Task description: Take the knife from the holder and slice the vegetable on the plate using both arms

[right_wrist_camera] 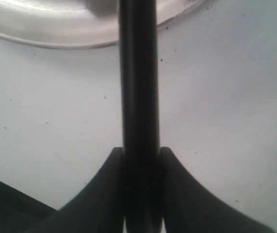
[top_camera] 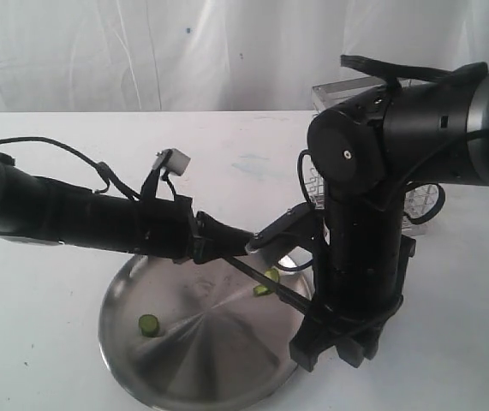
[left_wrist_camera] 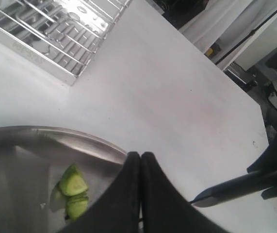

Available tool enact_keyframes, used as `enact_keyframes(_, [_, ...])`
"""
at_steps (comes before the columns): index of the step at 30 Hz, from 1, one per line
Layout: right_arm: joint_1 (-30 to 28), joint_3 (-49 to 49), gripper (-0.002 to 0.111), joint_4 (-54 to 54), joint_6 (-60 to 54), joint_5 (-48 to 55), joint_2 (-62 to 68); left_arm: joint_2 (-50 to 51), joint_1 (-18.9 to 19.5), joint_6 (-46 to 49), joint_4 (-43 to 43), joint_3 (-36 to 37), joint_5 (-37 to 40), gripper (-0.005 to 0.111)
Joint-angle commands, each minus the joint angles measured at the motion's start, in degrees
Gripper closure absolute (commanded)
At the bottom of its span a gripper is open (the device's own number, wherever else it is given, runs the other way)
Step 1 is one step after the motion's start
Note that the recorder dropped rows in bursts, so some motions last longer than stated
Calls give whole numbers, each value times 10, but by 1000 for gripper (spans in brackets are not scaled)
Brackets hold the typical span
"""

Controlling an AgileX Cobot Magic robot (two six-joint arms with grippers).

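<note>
Right end effector (top_camera: 317, 318) gripped the knife (top_camera: 244, 271) low beside the plate (top_camera: 141, 364), blade slanting over the vegetable (top_camera: 267, 279), apparently to slice it. From the left wrist, the left end effector (left_wrist_camera: 140, 167) was pinched shut just beside the vegetable (left_wrist_camera: 73, 186), likely steadying it, with the holder (left_wrist_camera: 56, 34) well apart. From the right wrist, fingers (right_wrist_camera: 104, 194) clamped the black handle (right_wrist_camera: 138, 97), aimed at the plate (right_wrist_camera: 56, 29).

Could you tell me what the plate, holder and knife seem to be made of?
The plate looks like polished stainless steel: it mirrors light with radial glare. The holder seems bright steel wire: thin bars glint. The knife has a matte black handle, perhaps plastic; its dark grey blade is probably metal.
</note>
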State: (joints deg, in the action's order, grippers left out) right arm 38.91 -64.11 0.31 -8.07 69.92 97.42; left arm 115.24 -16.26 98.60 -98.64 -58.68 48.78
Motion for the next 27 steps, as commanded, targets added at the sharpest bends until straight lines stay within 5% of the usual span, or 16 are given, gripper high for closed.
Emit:
enact_keyframes(1, [-3, 2, 108, -3, -7, 0, -5, 5, -11, 6, -13, 0, -9, 107])
enact_keyframes(27, [-3, 9, 108, -96, 7, 0, -60, 25, -11, 5, -13, -14, -27, 107])
